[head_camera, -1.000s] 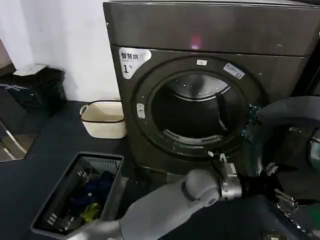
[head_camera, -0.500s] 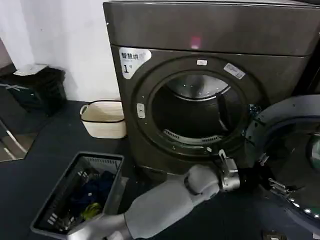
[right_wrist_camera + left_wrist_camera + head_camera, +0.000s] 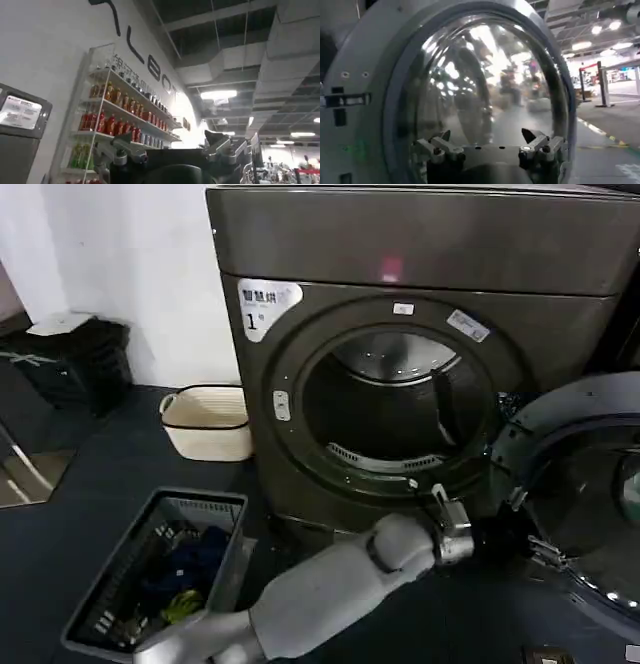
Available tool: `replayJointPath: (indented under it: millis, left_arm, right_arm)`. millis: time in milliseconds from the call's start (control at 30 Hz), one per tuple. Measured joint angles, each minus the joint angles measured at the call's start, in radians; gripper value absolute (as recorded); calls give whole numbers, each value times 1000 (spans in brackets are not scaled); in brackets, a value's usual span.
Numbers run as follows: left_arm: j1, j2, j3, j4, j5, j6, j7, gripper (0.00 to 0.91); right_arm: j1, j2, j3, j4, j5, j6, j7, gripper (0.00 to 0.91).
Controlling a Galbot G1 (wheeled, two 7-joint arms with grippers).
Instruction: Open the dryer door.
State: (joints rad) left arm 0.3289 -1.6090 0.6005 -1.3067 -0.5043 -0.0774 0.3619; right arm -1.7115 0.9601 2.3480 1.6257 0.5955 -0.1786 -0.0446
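Fingers point(image 3: 437, 149) splayed and empty on left gripper point(image 3: 528, 529), nudging large round chrome-ringed, dark-glass dryer door point(image 3: 590, 514) wider than before at 4 o'clock of big grey-brown metal dryer point(image 3: 400, 244), seemingly nearly done; right gripper point(image 3: 170, 145) idle, likewise unclenched, pointing ceilingward.

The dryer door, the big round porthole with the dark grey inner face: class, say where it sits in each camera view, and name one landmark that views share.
Head view: the dryer door hangs swung open at the right edge, beside the drum hole.
Left wrist view: its domed glass takes up most of the picture, behind the open left gripper.
Right wrist view: not in it; shelves of bottles instead.
Shared landmark: the left gripper before the door.
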Motion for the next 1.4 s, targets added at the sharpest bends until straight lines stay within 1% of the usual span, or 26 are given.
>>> replayJointPath:
  millis: [367,567,767,933,1267,1400]
  left_arm:
    - [8,0,-1,4,10,-31,-10,907]
    - [19,0,0,-3,-6,-116,-13,907]
    - [39,0,5,-41,-111,-232,5,907]
    - [54,11,17,-99,-176,-270,47,907]
    - [107,295,7,-270,-169,-290,67,907]
    - [140,394,-8,-339,-154,-327,57,907]
  right_arm:
    - [-5,-6,8,-3,1,2,-1,907]
    - [-14,-9,29,5,-26,2,2,907]
    - [-18,-10,51,1,-59,5,6,907]
    - [-17,-7,68,7,-71,6,9,907]
    - [-1,-4,75,17,-73,7,10,907]
    - [4,-7,76,25,-73,7,9,907]
